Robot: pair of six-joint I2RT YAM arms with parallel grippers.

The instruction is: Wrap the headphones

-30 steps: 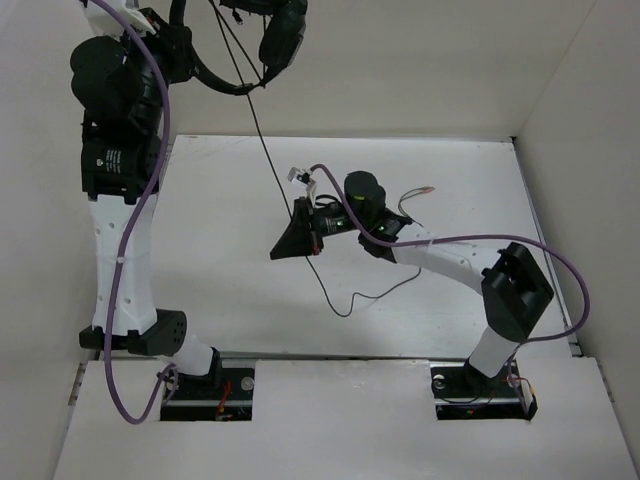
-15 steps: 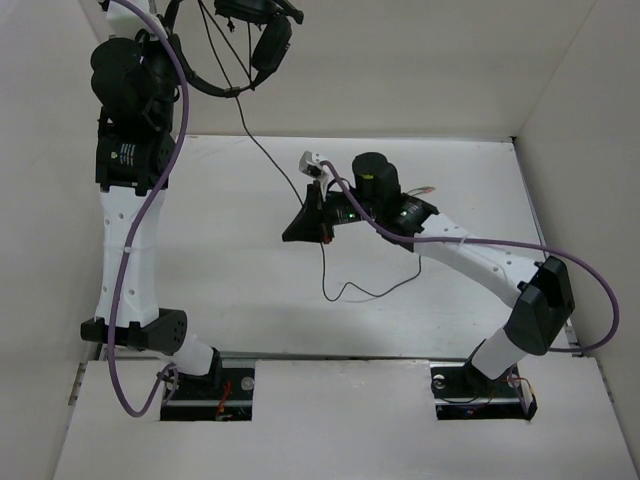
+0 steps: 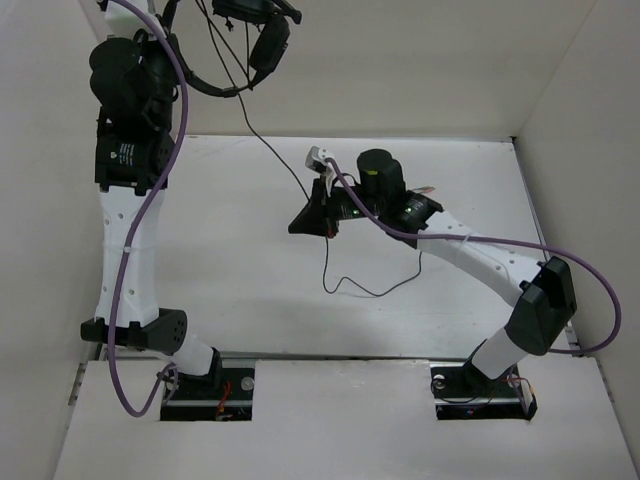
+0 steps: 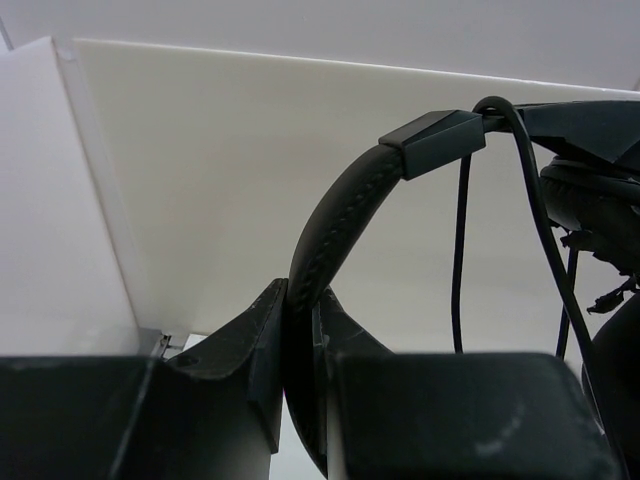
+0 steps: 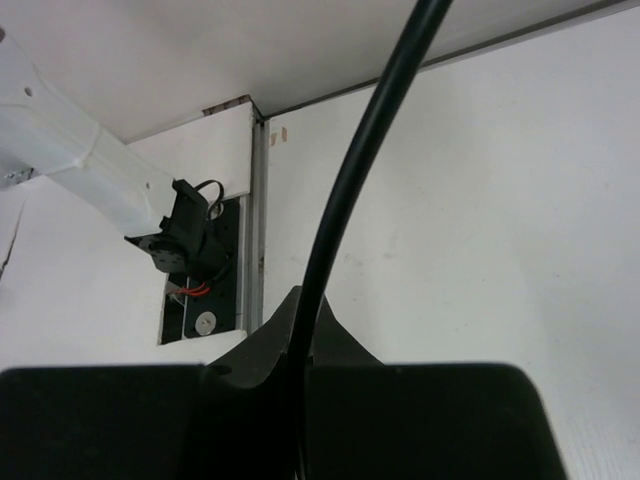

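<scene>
The left hand (image 4: 300, 335) is clamped on the padded headband (image 4: 335, 220) of the headphones (image 3: 240, 60). It holds them raised high over the far left corner of the surface (image 3: 220, 290). The band arches up out of the closed jaws, and the earcups (image 3: 270, 45) hang just to the right of that hand. From the earcups the thin black cable (image 3: 265, 150) slants down and to the right to the right hand (image 3: 303, 222). That hand hangs over the middle of the surface, well apart from the headband. Its jaws are pressed together on the cable, and in the right wrist view the cable rises straight out from between the fingers. Below that grip the loose length of cable drops to the surface and lies in a slack curve running to the right, beneath the right arm (image 3: 480, 262).
</scene>
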